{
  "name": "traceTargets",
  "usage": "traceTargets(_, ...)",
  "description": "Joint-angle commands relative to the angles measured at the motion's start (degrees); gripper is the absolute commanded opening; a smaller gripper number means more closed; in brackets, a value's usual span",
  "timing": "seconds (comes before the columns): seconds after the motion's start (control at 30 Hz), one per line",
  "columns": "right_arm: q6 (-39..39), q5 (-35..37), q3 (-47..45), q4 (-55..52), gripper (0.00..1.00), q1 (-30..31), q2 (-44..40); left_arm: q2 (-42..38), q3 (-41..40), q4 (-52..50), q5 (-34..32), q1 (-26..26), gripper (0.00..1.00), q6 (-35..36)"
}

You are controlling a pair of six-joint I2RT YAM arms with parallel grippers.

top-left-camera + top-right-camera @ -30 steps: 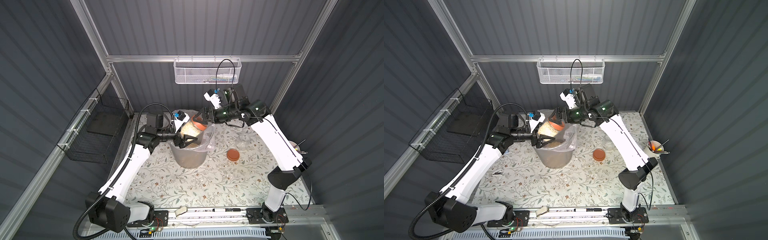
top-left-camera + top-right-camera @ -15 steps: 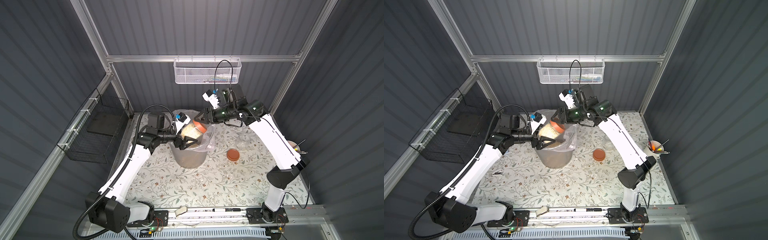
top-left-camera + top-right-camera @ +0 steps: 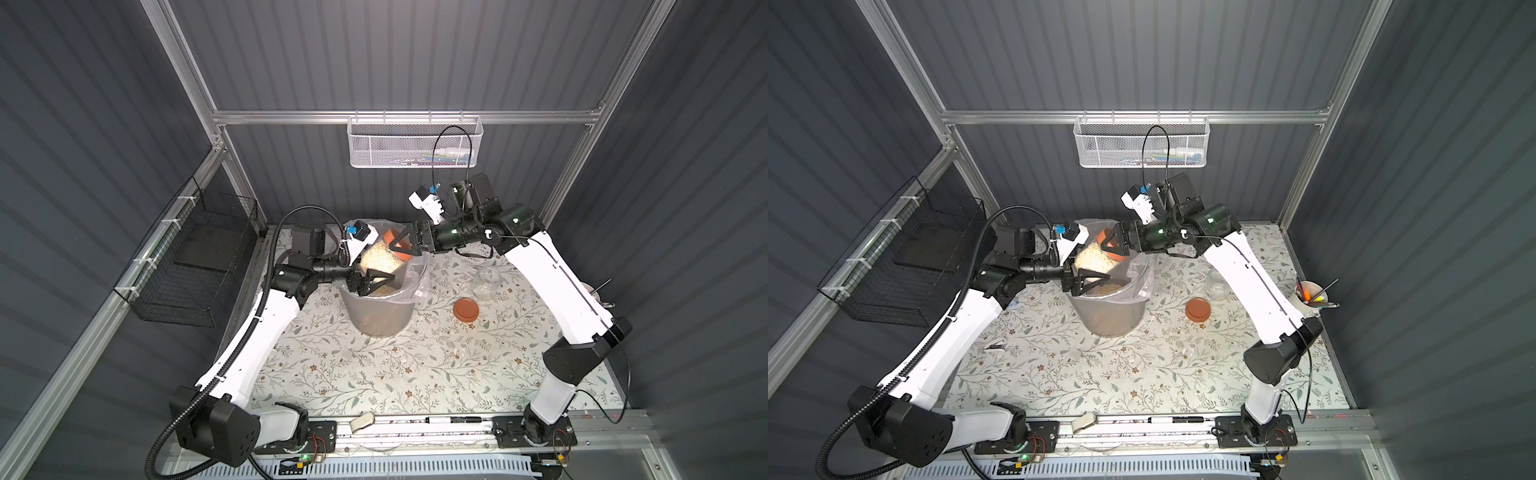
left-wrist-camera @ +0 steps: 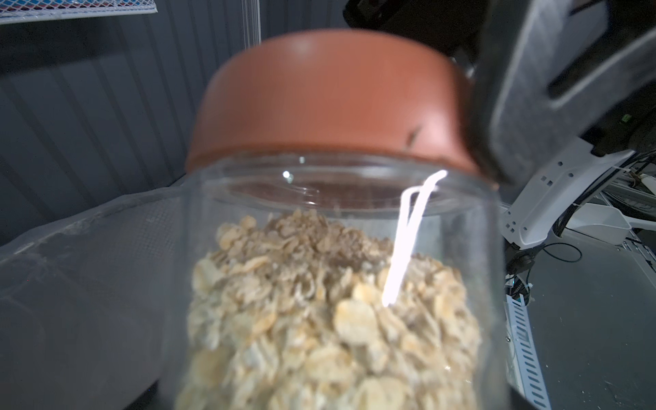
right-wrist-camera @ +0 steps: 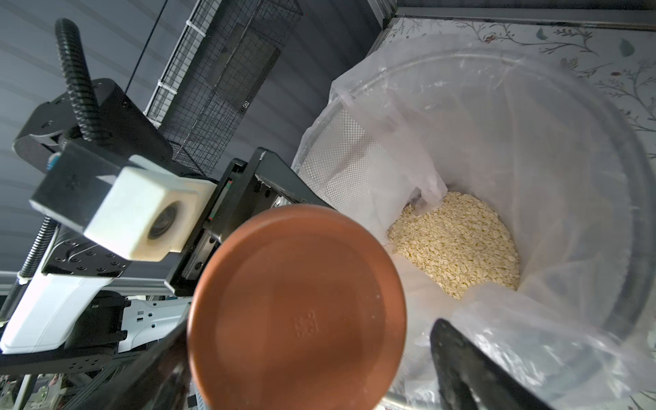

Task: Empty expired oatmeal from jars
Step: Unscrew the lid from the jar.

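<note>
A clear glass jar (image 3: 382, 259) (image 3: 1094, 259) of oatmeal (image 4: 319, 319) is held tilted over the bin, with my left gripper (image 3: 374, 278) (image 3: 1088, 280) shut on its body. The terracotta lid (image 3: 395, 243) (image 5: 298, 305) is on the jar. My right gripper (image 3: 405, 245) (image 5: 301, 355) is open and stands astride the lid, with one finger (image 5: 461, 369) clearly apart from the rim. A second jar (image 3: 486, 282) (image 3: 1217, 284) stands empty on the table, with its loose lid (image 3: 466, 310) (image 3: 1198, 309) beside it. More oatmeal (image 5: 458, 245) lies inside the bin.
The grey plastic-lined bin (image 3: 378, 316) (image 3: 1113, 320) stands left of centre at the back of the table. A white cup of pens (image 3: 1310, 293) is at the right edge. A black wire basket (image 3: 195, 266) hangs on the left wall, a white mesh basket (image 3: 415, 141) on the back wall.
My right gripper has shifted slightly around the lid. The jar stays in my left gripper above the bin, lid on.
</note>
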Motion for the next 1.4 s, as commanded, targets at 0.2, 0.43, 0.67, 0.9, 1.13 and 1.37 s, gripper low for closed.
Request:
traceTargets(0.2, 4.5, -6.5, -0.5, 4.8, 0.99, 0.1, 1.5, -3.6, 1.7, 7.6, 5.4, 0.4, 0.00, -0.8)
traceTargets(0.43, 3.0, -3.2, 1.0, 2.2, 0.78, 0.9, 2.2, -3.1, 1.2, 9.1, 5.0, 0.5, 0.00, -1.2)
traceTargets(0.67, -1.7, -0.1, 3.7, -1.8, 0.55, 2.4, 3.0, -3.2, 0.6, 10.0, 5.6, 1.4, 0.00, -2.0)
traceTargets(0.9, -16.9, -0.4, 3.0, -5.6, 0.54, 2.9, 0.5, -2.1, -0.3, 13.4, 12.1, 2.7, 0.00, -5.2)
traceTargets(1.13, -35.0, -1.9, 3.0, -8.1, 0.53, 2.8, -0.1, -1.4, 0.4, 14.0, 18.2, 2.7, 0.00, -7.1)
traceTargets(1.37, -47.0, -5.1, 10.1, -12.9, 0.49, 2.1, 1.9, -1.3, 1.0, 13.3, 22.2, 2.7, 0.00, -8.5)
